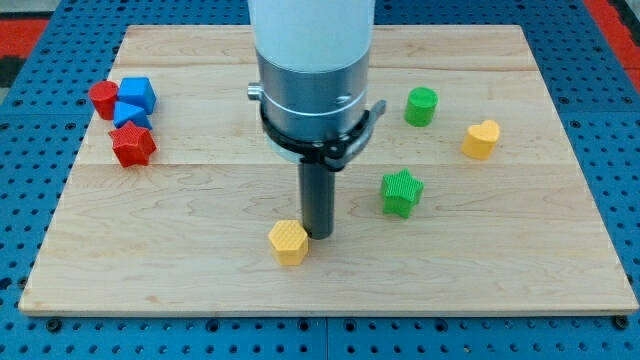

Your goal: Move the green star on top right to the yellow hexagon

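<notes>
The green star (pixel 402 191) lies right of the board's middle. The yellow hexagon (pixel 288 241) lies near the view's bottom centre. My tip (pixel 320 235) rests on the board just right of the yellow hexagon, close to or touching it, and about 80 px left and below the green star. The arm's white and grey body rises above the rod and hides part of the board's upper middle.
A green cylinder (pixel 421 106) and a yellow heart (pixel 481 139) sit at the upper right. At the upper left a red cylinder (pixel 102 99), a blue cube (pixel 137 93), a blue triangle (pixel 128 115) and a red star (pixel 133 145) cluster together. The wooden board (pixel 520 260) lies on blue pegboard.
</notes>
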Motion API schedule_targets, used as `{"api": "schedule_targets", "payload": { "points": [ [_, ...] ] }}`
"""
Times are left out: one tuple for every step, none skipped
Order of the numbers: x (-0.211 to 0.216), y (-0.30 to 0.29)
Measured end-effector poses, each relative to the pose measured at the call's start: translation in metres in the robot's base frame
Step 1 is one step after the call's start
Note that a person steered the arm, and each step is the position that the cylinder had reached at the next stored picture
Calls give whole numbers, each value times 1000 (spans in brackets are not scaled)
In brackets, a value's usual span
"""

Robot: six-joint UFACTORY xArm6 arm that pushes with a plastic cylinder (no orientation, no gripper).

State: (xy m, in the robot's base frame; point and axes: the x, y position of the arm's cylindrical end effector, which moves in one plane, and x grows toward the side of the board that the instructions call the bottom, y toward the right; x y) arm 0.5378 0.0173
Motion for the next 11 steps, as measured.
{"api": "schedule_targets", "payload": {
  "points": [
    [19,102],
    [-31,158],
    [-69,130],
    [-69,54],
    [-57,10],
    [-62,63],
    [-55,116],
    [-42,71],
    [-34,15],
    [-33,-15],
    [-34,90]
  ]
}}
